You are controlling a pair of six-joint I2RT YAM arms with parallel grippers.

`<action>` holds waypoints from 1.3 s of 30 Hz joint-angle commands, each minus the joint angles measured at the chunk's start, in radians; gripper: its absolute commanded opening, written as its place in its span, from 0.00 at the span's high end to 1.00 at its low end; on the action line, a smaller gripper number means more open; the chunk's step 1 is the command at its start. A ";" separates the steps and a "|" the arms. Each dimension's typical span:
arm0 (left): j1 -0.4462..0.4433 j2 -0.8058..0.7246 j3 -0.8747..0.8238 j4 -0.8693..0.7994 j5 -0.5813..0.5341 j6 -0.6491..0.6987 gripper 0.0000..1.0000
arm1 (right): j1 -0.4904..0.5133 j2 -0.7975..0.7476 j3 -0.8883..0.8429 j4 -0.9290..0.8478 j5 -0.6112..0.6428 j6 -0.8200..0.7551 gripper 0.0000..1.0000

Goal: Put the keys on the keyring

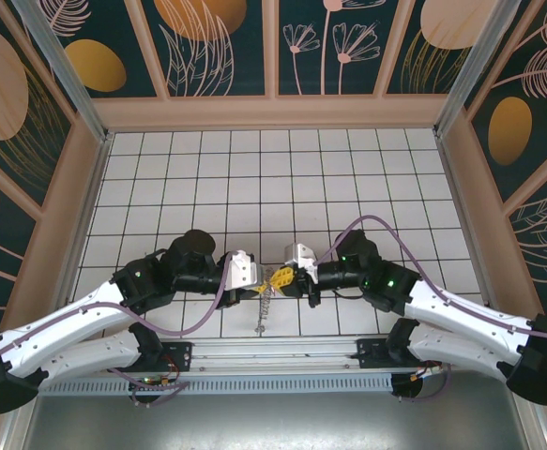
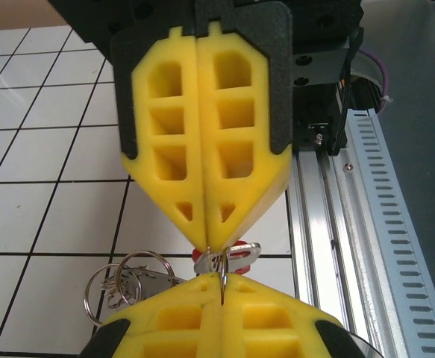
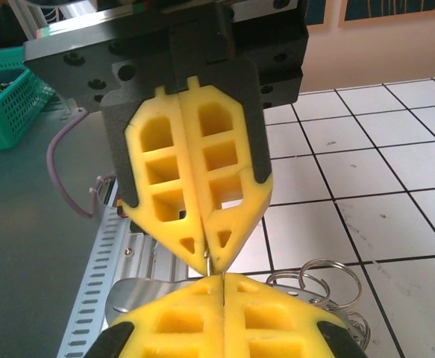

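I have both tools meeting tip to tip over the near tiles of the worktop (image 1: 348,178). The left tool (image 2: 221,282) is pressed together, pinching the thin wire of the keyring (image 2: 222,267) so that it stands steady as a target. The right tool (image 2: 210,240) is closed too and seems to nip the red key (image 2: 236,255) by its head, right against that wire. I judge this grip lets me feed the key's hole along the wire. The small loops (image 2: 120,285) hang off to one side, clear of the pinch. Threading looks unfinished: the key sits at the wire, not clearly on it.
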 commanded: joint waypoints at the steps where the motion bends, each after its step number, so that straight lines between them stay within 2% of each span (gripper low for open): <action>1: -0.015 -0.017 0.049 0.099 0.016 0.024 1.00 | 0.000 0.014 0.039 0.027 -0.028 0.023 1.00; 39: -0.018 -0.053 0.033 0.116 -0.028 0.009 1.00 | -0.006 -0.064 0.011 -0.025 0.018 0.022 1.00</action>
